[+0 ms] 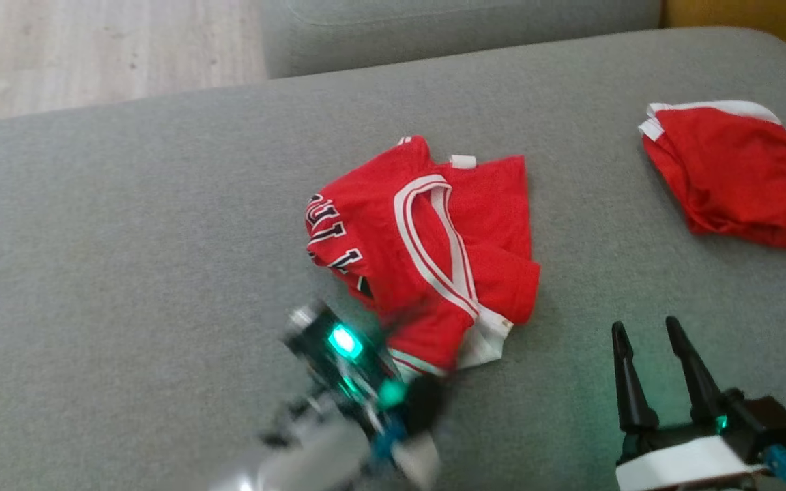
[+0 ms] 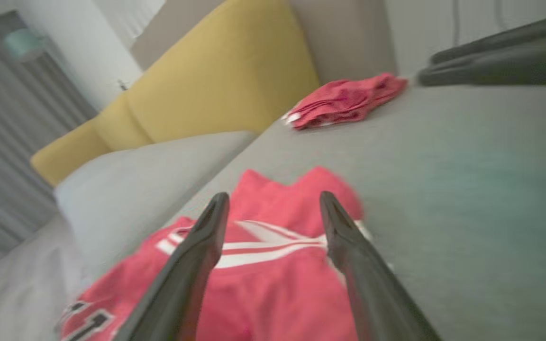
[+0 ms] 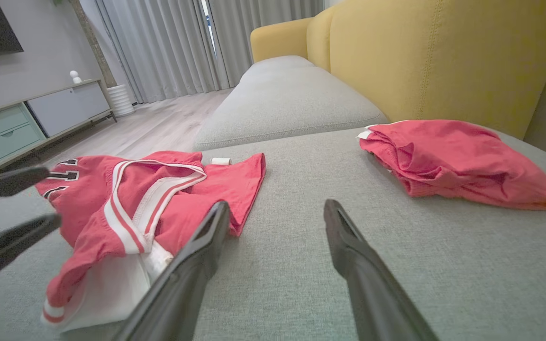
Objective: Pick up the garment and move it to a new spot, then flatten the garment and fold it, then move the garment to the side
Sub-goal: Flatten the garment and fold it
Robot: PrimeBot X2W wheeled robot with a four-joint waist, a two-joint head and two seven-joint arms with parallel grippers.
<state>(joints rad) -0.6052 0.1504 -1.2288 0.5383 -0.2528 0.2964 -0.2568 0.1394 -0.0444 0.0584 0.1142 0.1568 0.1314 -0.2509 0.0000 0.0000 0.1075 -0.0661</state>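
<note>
The jersey (image 1: 427,252) lies crumpled mid-sofa (image 1: 161,239), not yet flattened or folded, so most work looks left; left fingers (image 2: 206,237) at its 7 o'clock and right fingers (image 1: 628,382) at 4 o'clock both gape empty, another red garment (image 1: 734,184) at 2 o'clock.

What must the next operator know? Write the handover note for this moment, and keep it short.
Left tool: open, low over the near edge of the red jersey, gripping nothing.
Right tool: open and empty, over the bare grey cushion to the jersey's right.
Jersey: crumpled heap mid-cushion, white-striped trim facing up. A second red garment lies bunched at the far right, apart from it.
Done: the jersey lies on the cushion; whether this is its new spot, cannot tell.
Left: flatten, fold, move aside.
</note>
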